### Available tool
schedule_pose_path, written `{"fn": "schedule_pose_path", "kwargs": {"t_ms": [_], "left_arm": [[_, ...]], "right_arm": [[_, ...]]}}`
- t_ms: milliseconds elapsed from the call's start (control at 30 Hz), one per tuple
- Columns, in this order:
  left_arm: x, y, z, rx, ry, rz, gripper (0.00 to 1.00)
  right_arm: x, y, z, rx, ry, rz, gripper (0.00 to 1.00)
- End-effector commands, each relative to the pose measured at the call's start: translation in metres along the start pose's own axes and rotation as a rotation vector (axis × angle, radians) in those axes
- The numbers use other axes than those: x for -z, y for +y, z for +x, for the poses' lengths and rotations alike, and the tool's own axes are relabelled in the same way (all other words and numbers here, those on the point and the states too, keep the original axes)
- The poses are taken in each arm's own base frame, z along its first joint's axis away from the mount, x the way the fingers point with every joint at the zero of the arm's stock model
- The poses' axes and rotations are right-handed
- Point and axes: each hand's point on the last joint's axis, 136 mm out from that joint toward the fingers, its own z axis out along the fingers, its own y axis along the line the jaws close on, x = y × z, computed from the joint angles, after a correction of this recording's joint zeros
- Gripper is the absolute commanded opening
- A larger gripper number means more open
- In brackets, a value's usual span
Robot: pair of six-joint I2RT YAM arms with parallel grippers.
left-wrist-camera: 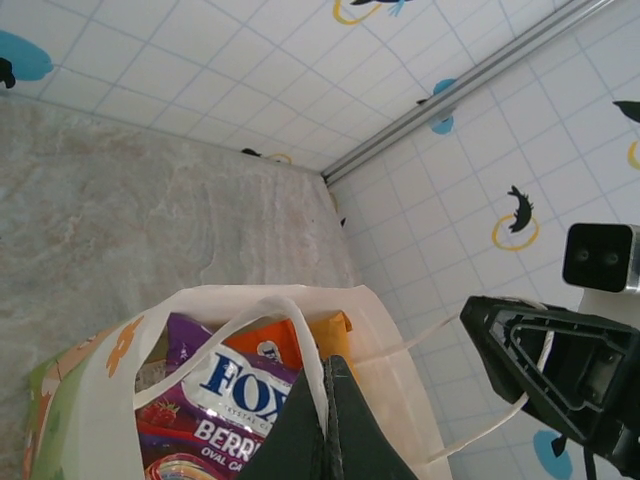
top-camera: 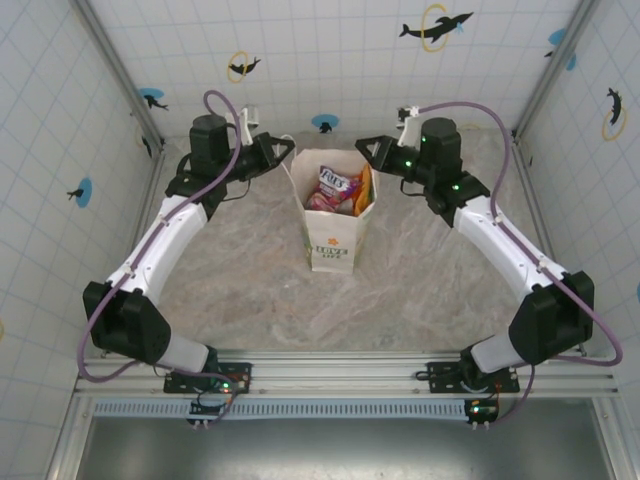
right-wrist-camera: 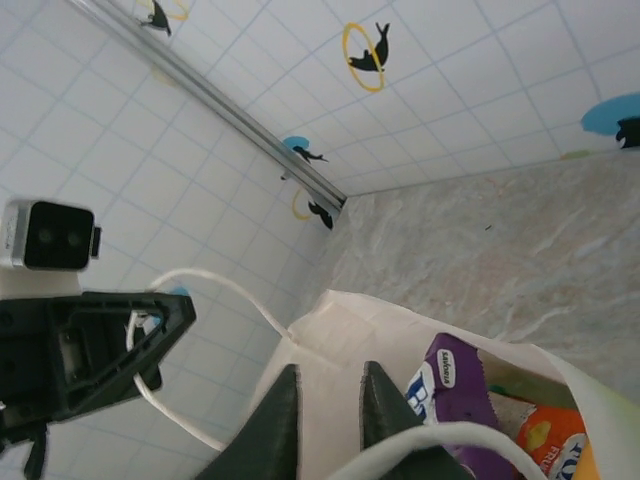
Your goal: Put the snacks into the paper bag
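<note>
Robot lab enclosure (tiled-print walls (top-camera: 330, 60), aluminium rails (top-camera: 340, 375))

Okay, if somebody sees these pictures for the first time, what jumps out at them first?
The white paper bag stands upright in the middle of the table, its open mouth packed with bright snacks, a purple packet on top. Two arms bend in from either side: the left gripper shut at a handle loop, the right gripper slightly open by the bag's rim. Dolphin stickers dot the tiled walls.
</note>
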Motion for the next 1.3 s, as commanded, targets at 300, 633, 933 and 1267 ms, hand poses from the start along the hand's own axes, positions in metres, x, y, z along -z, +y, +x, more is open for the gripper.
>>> {"fn": "schedule_pose_path", "kwargs": {"t_ms": [300,633,933,1267], "left_arm": [[0.032,-0.015,-0.031,-0.148,-0.134,-0.097,0.52],[0.094,0.006,-0.042,-0.247,-0.288,-0.350,0.63],[0.150,0.081,-0.027,-0.293,-0.414,-0.679,0.98],[0.198,0.199,0.038,-0.404,-0.600,-1.028,0.98]], "right_arm": [[0.033,0.031,-0.017,0.076,-0.063,-0.037,0.52],[0.073,0.002,-0.006,0.090,-0.061,0.144,0.58],[0.122,-0.050,-0.001,0.074,-0.115,0.294,0.61],[0.178,-0.193,0.024,0.174,-0.305,0.694,0.98]]}}
